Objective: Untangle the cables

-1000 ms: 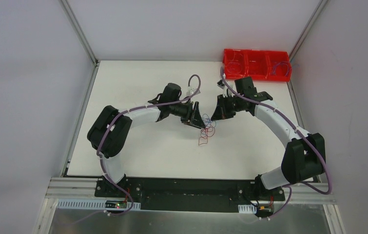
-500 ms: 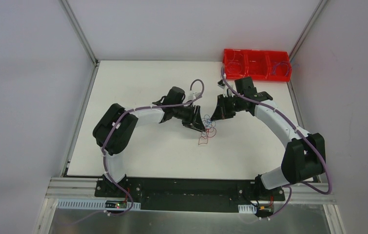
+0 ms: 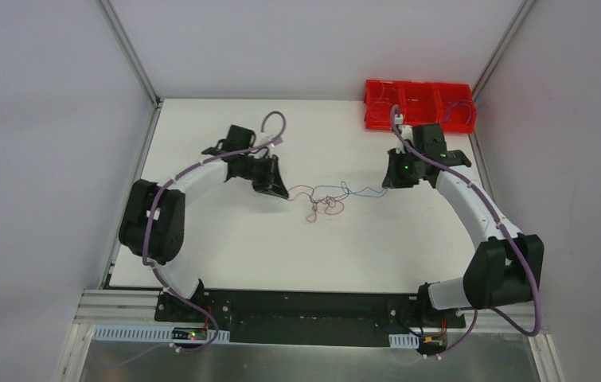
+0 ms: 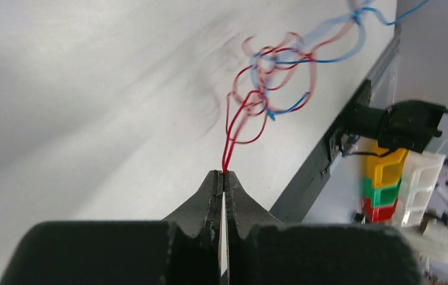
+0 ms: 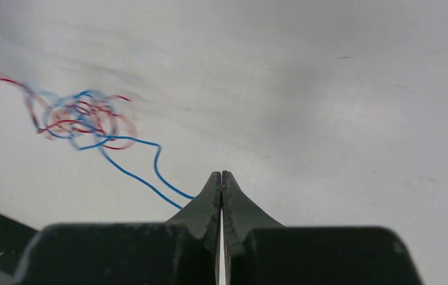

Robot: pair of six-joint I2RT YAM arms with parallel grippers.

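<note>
Red and blue hair-thin cables (image 3: 327,199) strung across the middle of the table, between its left and right edges. Left gripper (image 4: 222,176): fingers pinched on two red strands. Right gripper (image 5: 221,176): fingers together, apparently on blue strands. Wire judged near-weightless, limp, springy, slippery; best held by free ends outside the knot and pulled gently.

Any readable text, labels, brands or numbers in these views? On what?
None readable.
Red tray: no print visible.
Stacked coloured bins beyond the table edge: no label visible.
Small circuit boards below the arm bases: any markings are too small to read.
</note>
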